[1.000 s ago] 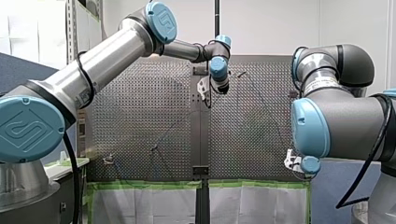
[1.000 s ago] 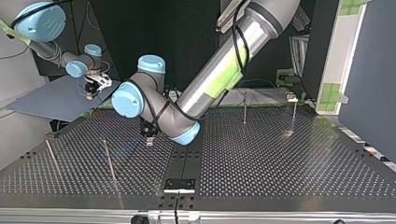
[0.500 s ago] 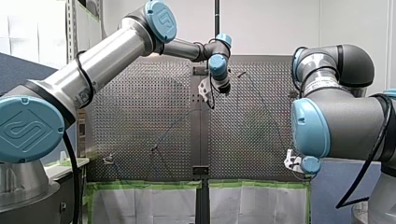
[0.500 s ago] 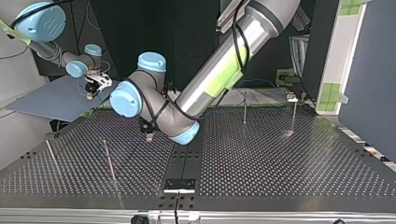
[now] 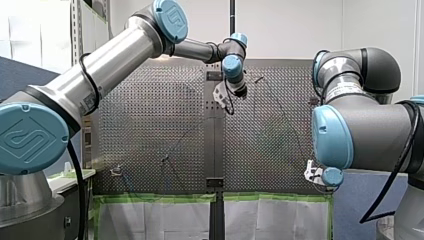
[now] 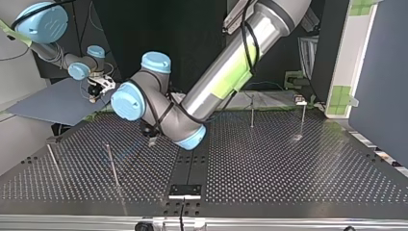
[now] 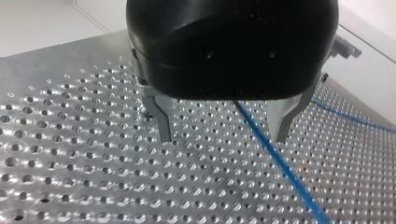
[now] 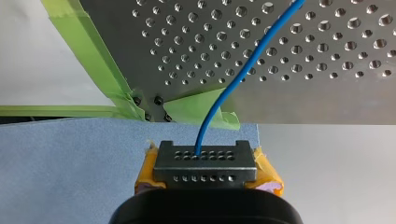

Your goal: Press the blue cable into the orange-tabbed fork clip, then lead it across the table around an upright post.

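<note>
Front view is brightly and evenly lit, with the white back wall (image 5: pixel 290 30) near blown out, top view is dim against a black backdrop (image 6: pixel 192 38), and hard specular glare sits on the silver perforated metal table (image 7: pixel 70 154) in left wrist view.

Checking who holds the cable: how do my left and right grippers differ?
My left gripper has bare metal fingers spread open above the perforated table; the blue cable runs loose between them. My right gripper, yellow-padded, is shut on that cable beyond the table's edge. They share the one cable.
</note>
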`<state>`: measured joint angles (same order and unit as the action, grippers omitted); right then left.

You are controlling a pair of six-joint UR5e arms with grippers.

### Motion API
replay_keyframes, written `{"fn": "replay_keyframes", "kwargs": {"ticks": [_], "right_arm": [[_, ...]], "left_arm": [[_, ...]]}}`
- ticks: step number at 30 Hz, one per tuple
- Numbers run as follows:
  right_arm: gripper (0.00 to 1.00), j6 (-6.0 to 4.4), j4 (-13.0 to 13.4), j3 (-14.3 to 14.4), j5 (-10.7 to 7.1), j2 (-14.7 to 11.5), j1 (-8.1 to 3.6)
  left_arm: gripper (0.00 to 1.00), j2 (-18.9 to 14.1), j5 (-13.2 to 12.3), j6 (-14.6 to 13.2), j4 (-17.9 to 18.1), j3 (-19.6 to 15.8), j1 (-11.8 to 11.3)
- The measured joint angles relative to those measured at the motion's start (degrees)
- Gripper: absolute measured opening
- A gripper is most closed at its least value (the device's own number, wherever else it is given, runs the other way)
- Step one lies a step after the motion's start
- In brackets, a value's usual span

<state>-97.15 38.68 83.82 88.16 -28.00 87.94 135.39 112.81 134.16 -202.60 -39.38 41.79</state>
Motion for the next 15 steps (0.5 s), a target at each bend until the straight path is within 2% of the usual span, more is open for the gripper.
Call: {"fn": "replay_keyframes", "kwargs": {"ticks": [8, 15], "right_arm": [[0.00, 0.01, 0.00, 0.00, -0.06, 0.00, 0.00], [0.00, 0.01, -0.03, -0.01, -0.09, 0.00, 0.12]], "left_arm": [[1.00, -1.14, -0.49, 3.93, -0.07, -0.61, 0.61], [1.00, -3.99, -2.62, 3.87, 1.99, -3.78, 0.66]]}}
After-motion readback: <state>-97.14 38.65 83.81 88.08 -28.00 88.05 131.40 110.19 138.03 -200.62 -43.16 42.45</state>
